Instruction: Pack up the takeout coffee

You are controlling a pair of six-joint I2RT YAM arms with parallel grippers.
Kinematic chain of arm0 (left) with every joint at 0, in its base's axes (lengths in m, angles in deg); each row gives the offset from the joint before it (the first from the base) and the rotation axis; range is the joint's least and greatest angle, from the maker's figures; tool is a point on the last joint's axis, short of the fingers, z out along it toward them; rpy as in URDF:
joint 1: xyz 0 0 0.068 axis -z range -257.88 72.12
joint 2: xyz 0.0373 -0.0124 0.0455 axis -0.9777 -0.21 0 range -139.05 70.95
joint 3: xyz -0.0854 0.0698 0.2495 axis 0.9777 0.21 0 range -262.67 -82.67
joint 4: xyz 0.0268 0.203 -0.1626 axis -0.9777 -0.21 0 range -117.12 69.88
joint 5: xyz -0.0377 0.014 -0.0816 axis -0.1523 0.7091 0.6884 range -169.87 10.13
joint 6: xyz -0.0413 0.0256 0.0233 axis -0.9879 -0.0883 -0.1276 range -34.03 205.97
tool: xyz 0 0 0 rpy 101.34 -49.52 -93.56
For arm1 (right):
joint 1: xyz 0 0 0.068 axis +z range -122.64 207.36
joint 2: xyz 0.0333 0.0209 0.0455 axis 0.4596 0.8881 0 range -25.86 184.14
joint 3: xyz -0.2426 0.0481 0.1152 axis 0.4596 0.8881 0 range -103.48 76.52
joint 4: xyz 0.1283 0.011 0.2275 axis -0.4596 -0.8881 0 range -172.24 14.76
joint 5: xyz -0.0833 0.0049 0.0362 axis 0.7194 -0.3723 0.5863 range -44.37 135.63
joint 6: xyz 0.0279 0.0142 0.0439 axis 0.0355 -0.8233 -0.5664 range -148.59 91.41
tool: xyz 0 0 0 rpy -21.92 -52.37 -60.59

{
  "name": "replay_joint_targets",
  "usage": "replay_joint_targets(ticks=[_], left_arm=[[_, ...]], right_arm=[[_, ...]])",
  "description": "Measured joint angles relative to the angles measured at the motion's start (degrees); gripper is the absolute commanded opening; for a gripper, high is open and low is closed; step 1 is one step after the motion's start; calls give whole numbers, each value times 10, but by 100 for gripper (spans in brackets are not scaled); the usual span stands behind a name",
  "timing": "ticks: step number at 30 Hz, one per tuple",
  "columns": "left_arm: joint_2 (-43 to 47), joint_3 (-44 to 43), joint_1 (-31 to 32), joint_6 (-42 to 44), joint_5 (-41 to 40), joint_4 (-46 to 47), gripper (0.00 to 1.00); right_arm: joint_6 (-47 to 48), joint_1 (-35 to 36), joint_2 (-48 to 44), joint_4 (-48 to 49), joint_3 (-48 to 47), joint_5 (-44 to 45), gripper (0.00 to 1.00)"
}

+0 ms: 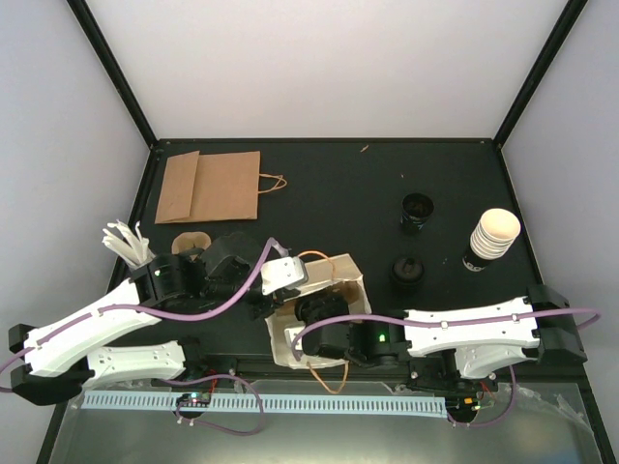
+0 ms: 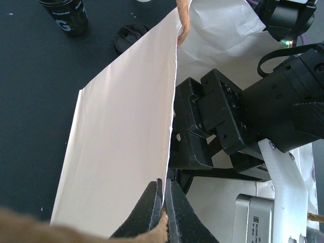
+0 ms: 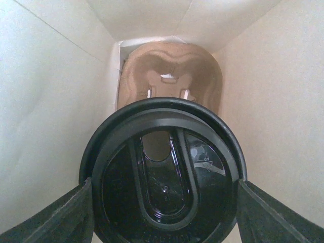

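The takeout coffee, black lid showing, is inside the paper bag, near the brown cup tray at the bag's far end. The right gripper holds it, jaws wide around the lid. The left gripper pinches the bag's edge tight. I think this is the putting-in step. Next, set it gently into the tray. Only the right wrist view shows the tray inside the bag; only the left wrist view shows the pinch.

of the takeout coffee only the black lid shows, its lower edge cut off, the cup body hidden.
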Motion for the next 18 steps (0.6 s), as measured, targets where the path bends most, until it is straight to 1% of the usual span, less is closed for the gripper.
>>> replay_joint_targets(ticks=[13, 18], left_arm=[[18, 0, 2, -1, 5, -11, 3], [19, 0, 2, -7, 9, -13, 5]], right_arm=[[-12, 8, 0, 21, 10, 0, 52], [-14, 9, 0, 25, 13, 1, 52]])
